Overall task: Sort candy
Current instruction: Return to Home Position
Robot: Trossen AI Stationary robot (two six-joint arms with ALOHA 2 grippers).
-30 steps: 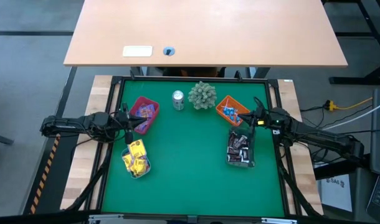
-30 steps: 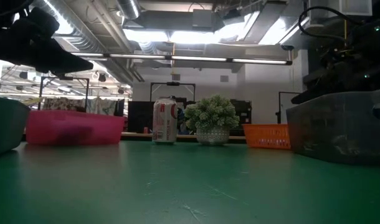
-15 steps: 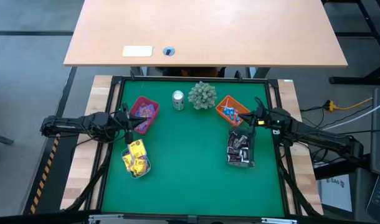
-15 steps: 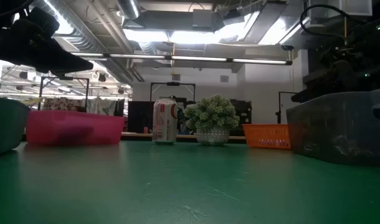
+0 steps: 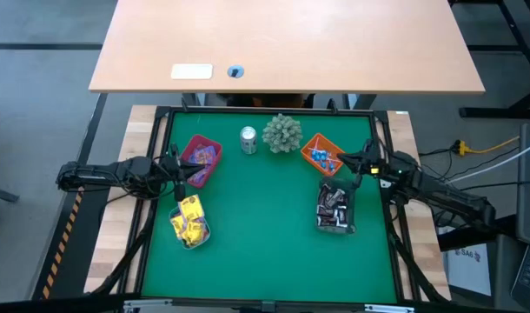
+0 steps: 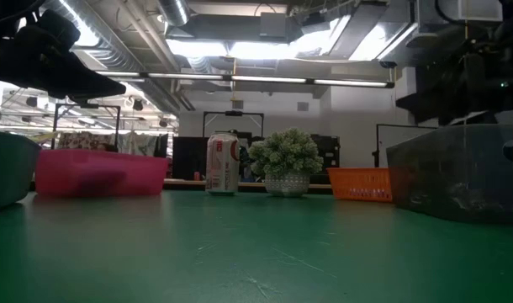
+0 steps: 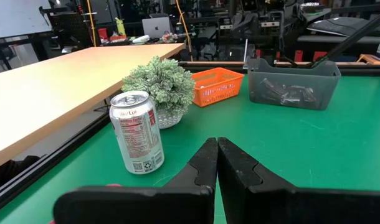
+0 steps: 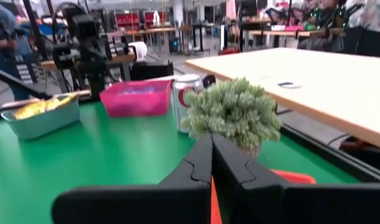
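Four containers hold all the candy; none lies loose on the green worktop. High view: yellow packets in the clear bin at the left edge; purple ones in the pink bin toward the far-left corner; blue pieces in the orange basket toward the far-right corner; brown bars in the dark bin at the right edge. Can and plant ball stand by the far edge. Left claw sits over the pink bin; right claw sits over the gap between basket and dark bin.

Low view: pink bin, can, plant ball, basket and dark bin in a row, all upright; both arms are dark masses overhead, left above the pink bin, right above the dark bin.

Left wrist view: fingers pressed together, nothing held; can and plant ball ahead.

Right wrist view: fingers likewise closed and empty; plant ball close in front, basket rim just beneath.

Step in hand looks like homing. Suggest: lift the right arm first, then pull back over the right edge; keep clear of dark bin wall and basket rim; keep both claws closed.

Versus half a second ago: right arm sits higher over the dark bin; left arm, bins, can and plant ball unchanged.
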